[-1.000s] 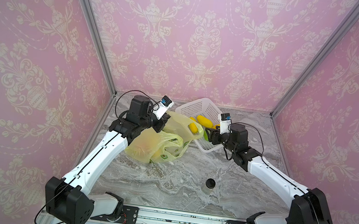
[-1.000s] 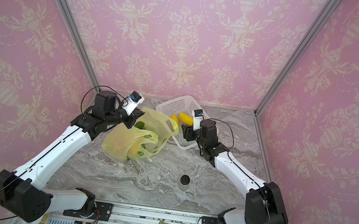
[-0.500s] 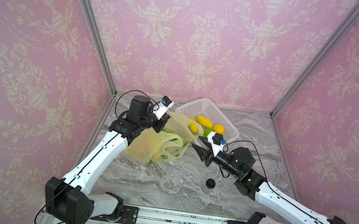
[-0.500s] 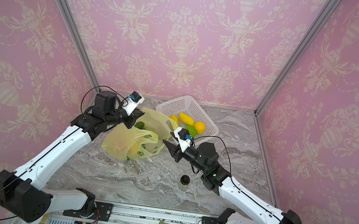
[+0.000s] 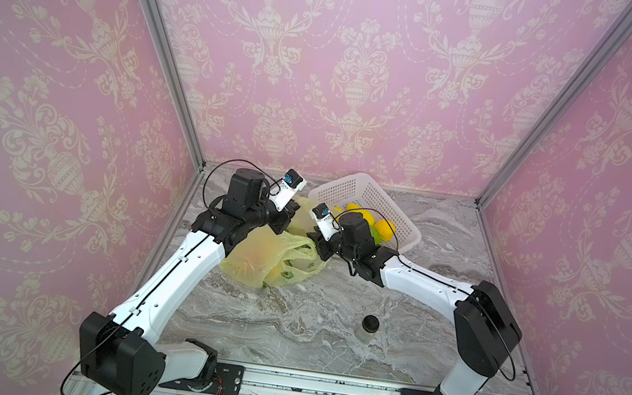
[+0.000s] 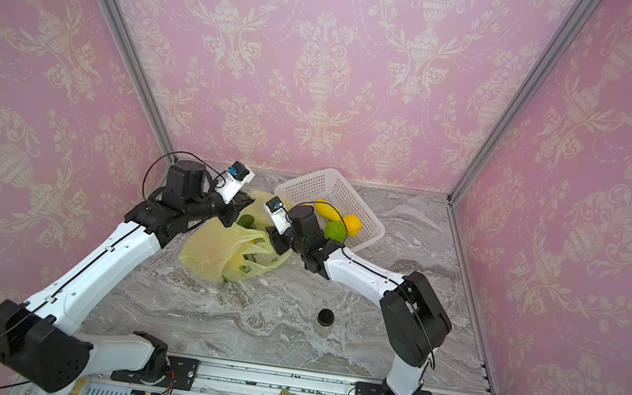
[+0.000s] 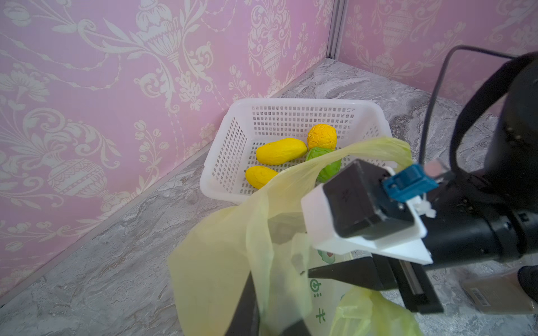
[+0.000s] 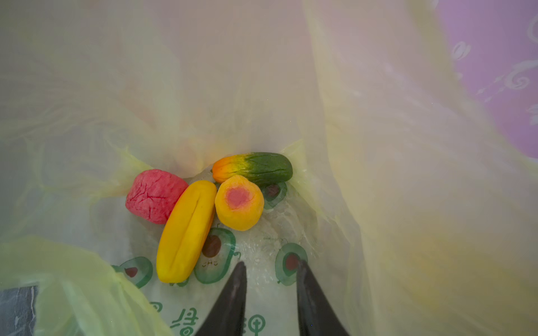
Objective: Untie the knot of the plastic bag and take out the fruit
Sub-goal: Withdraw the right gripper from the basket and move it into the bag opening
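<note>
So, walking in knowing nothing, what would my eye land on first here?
The translucent yellow-green plastic bag on the left of the marble table stands out, its rim pinched by the left end effector. The right end effector reaches inside it, jaws apart, just short of four bright toy fruits. At the back, a white basket holds yellow and green pieces.

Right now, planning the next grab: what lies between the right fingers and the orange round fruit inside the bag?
In the right wrist view, nothing but the plastic bag's printed floor separates the right fingers from the orange round fruit.
</note>
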{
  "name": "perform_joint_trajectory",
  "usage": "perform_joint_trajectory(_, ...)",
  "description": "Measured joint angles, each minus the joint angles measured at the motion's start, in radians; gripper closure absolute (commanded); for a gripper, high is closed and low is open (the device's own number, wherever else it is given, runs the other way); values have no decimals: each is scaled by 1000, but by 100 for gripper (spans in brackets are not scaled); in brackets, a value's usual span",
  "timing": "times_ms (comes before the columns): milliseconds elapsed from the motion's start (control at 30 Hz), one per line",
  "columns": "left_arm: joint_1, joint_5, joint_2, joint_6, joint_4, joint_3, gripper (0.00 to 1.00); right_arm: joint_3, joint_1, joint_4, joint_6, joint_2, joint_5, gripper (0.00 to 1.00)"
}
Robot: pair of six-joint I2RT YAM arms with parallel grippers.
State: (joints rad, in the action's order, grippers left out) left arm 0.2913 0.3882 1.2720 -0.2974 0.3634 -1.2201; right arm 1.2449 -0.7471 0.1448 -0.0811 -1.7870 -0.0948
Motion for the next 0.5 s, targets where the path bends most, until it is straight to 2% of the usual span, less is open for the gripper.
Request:
perform_joint_trajectory(100,0,0,0,0,0,0,89,16,-5,-42,-27,-11,-60,42)
perform_joint_trajectory(367,0,0,0,0,0,0,89,159,-88,-163,-145,-121,-180,22)
perform_joint_trajectory(500,0,0,0,0,0,0,88,190,-117,-212,-185,-187,-204,17)
